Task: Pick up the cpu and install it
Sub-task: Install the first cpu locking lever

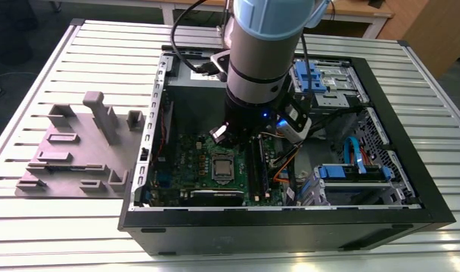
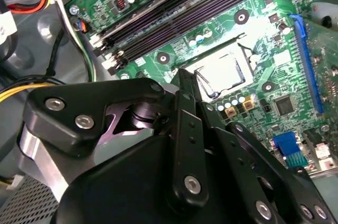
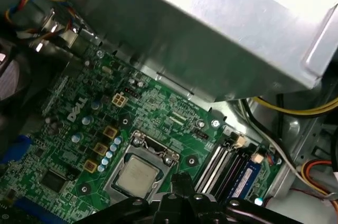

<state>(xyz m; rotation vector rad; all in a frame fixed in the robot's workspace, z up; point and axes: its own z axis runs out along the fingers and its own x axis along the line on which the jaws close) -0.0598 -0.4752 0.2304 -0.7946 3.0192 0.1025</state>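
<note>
The gripper [image 2: 186, 76] hung inside the open computer case [image 1: 411, 187], just above the green motherboard [image 1: 192, 156]. Its black fingers [image 2: 189, 129] stood close together at the tips and held nothing — in the second wrist view the tips met in a narrow point over the board. The gripper [image 3: 182, 182] also showed at the edge of the first wrist view, near the socket.

The cpu [image 1: 222, 167] lay flat in the metal socket frame [image 3: 138, 145], in the middle of the motherboard. In both wrist views its silvery top [image 2: 224, 71] faced up and its sides ran parallel to the frame; being square, it had no clear long axis. Beside the socket ran the dark memory slots [image 2: 185, 7].

The case rested on a slatted metal table [image 1: 64, 226], near its front edge. A grey plastic tray [image 1: 75, 153] with raised blocks stood beside the case, toward the exterior view's left.
</note>
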